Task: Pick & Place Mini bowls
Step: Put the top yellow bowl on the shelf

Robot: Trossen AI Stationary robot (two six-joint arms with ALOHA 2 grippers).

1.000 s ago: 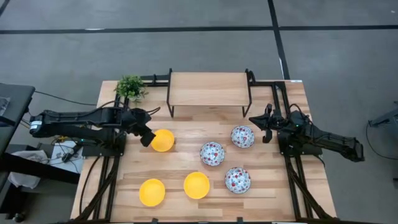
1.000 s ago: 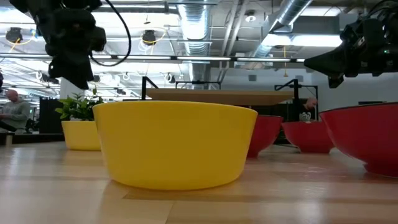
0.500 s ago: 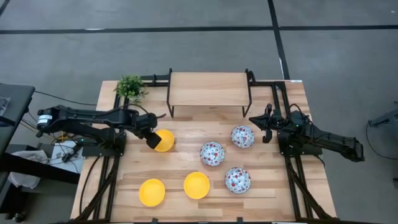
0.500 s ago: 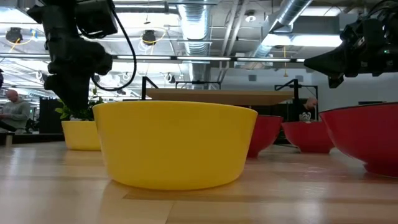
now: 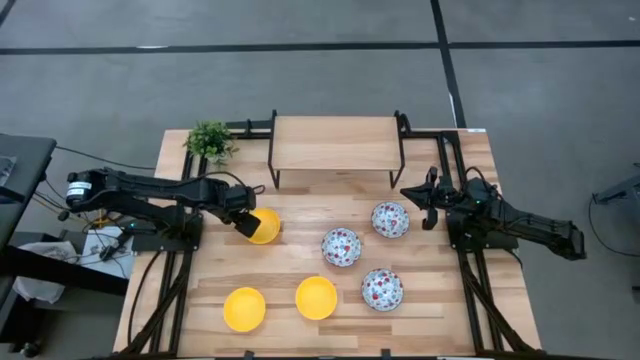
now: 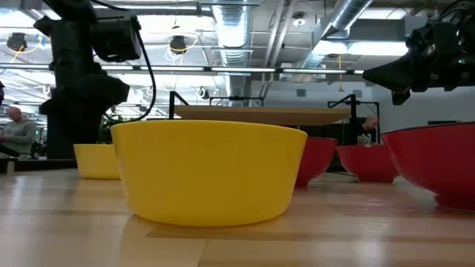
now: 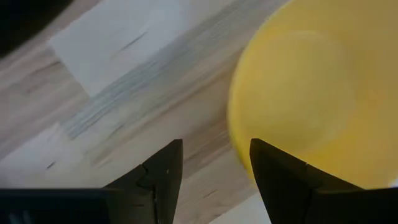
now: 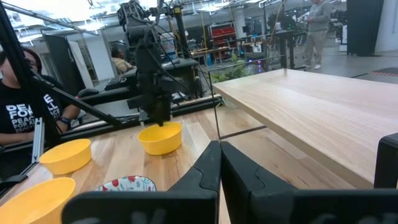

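Observation:
Three yellow mini bowls stand on the table [image 5: 263,226], [image 5: 244,309], [image 5: 316,297]. Three speckled bowls stand to their right [image 5: 390,219], [image 5: 341,246], [image 5: 382,289]. My left gripper [image 5: 246,222] is low over the left rim of the farthest yellow bowl. In the left wrist view it is open [image 7: 214,146], with one finger outside the rim [image 7: 231,127] and one over the bowl's inside. My right gripper [image 5: 425,205] waits shut [image 8: 219,155] above the table's right side, near the far speckled bowl. My left gripper comes from above, pointing down, and stands open astride the left rim [image 7: 231,127] of the farthest yellow bowl. A gap shows beside the outer finger [image 7: 168,165]. Whether the inner finger [image 7: 270,165] touches the bowl, I cannot tell. The bowl sits flat on the table.
A wooden riser shelf on black legs [image 5: 335,142] stands at the far edge, with a small potted plant [image 5: 209,140] at the far left corner. Bare wood lies between the riser and the bowls. People show in the room behind [image 8: 22,118].
My left gripper has moved down and a little toward the table's right, onto the left rim of the farthest yellow bowl. None of the bowls has moved.

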